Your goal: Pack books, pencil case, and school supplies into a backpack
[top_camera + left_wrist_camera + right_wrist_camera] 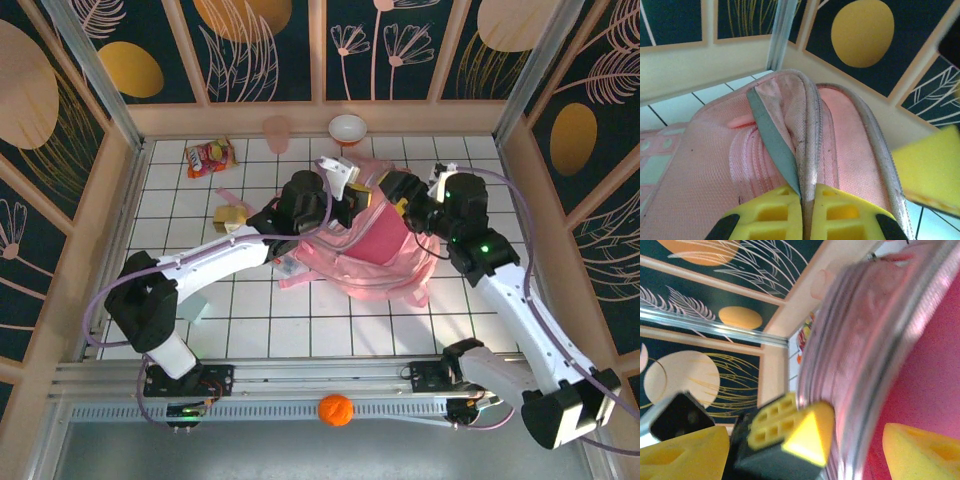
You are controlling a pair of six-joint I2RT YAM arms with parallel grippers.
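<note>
Left jaws tight on backpack (pixel 700 190) rim.

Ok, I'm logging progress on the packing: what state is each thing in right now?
backpack: unzipped, mouth open, rim lifted.
left gripper: shut on the backpack's rim.
right gripper: open, at the backpack's mouth.
tan-yellow block: on the table, unpacked.
snack packet: lying flat on the table.
bowl: upright.
pink cup: upright.

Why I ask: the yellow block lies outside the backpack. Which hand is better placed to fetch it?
Probably left, though the right hand is open at the backpack, while the left hand is shut on its rim, holding it up. The block lies nearer the left arm.
</note>
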